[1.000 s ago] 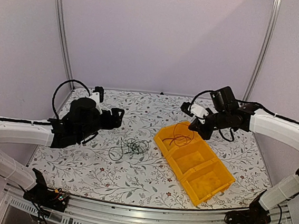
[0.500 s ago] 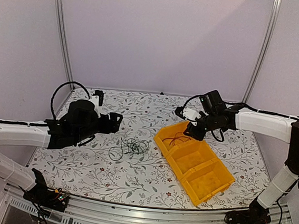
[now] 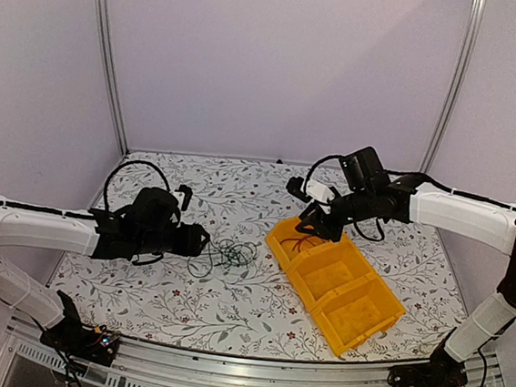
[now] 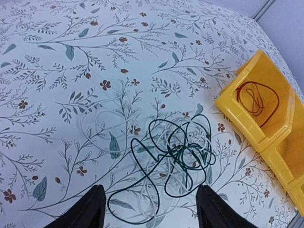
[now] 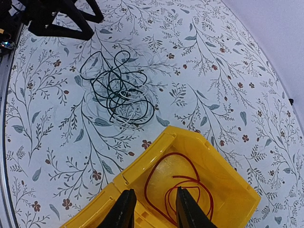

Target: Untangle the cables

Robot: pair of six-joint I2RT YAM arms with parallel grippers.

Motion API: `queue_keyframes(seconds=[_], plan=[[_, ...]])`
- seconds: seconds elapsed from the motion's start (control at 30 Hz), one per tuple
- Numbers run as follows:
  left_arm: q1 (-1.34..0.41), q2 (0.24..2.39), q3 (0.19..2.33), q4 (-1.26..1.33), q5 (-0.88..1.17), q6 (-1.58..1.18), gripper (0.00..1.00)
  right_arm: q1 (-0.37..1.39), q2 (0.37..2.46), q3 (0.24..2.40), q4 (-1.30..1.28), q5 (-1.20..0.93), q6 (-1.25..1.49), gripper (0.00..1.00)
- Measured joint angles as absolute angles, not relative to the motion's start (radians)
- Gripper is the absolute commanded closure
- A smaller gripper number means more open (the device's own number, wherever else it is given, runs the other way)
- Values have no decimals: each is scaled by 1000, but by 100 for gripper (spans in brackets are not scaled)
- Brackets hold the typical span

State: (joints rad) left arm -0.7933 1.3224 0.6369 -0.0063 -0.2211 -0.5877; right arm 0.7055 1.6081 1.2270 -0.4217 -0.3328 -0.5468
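A thin red cable (image 5: 183,189) lies coiled in the far compartment of the yellow bin (image 5: 156,148), seen from above as the red cable (image 3: 304,242) and in the left wrist view as the red cable (image 4: 257,98). My right gripper (image 5: 155,191) hovers over that compartment, open, with nothing between its fingers. Left of the bin, the black and white cables (image 3: 226,254) lie in one tangle (image 4: 183,154) on the flowered table. My left gripper (image 4: 149,190) is open just above the tangle's near edge, its fingers on either side of a black loop. From above, the left gripper (image 3: 200,240) sits just left of the tangle.
The yellow bin (image 3: 384,308) has three compartments in a row running toward the near right; the two nearer ones hold nothing. The table has a floral cloth (image 3: 240,192). Walls and metal posts (image 3: 107,51) close the back and sides.
My right gripper has opened and moved left over the bin, where the red cable now lies. My left arm has come down to the right, closer to the tangle, jaws somewhat narrower.
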Motion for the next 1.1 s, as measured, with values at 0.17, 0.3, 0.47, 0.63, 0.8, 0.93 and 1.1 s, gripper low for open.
queue_keyframes(seconds=[0.17, 0.3, 0.47, 0.63, 0.8, 0.93, 1.1], plan=[[-793, 1341, 637, -105, -200, -595, 27, 735, 1661, 1232, -413, -404, -547, 69], [-793, 1356, 637, -162, -191, -590, 27, 739, 1686, 1227, -410, -444, -546, 69], [-793, 1446, 650, -192, -200, -562, 32, 739, 1686, 1189, -395, -477, -547, 69], [-793, 1571, 710, -200, -249, -539, 41, 739, 1684, 1164, -394, -490, -547, 68], [-791, 1635, 757, -185, -308, -520, 67, 739, 1681, 1161, -385, -497, -547, 69], [-791, 1645, 762, -155, -352, -489, 90, 739, 1680, 1155, -380, -501, -548, 70], [-791, 1610, 760, -129, -402, -453, 100, 739, 1679, 1151, -380, -506, -556, 72]])
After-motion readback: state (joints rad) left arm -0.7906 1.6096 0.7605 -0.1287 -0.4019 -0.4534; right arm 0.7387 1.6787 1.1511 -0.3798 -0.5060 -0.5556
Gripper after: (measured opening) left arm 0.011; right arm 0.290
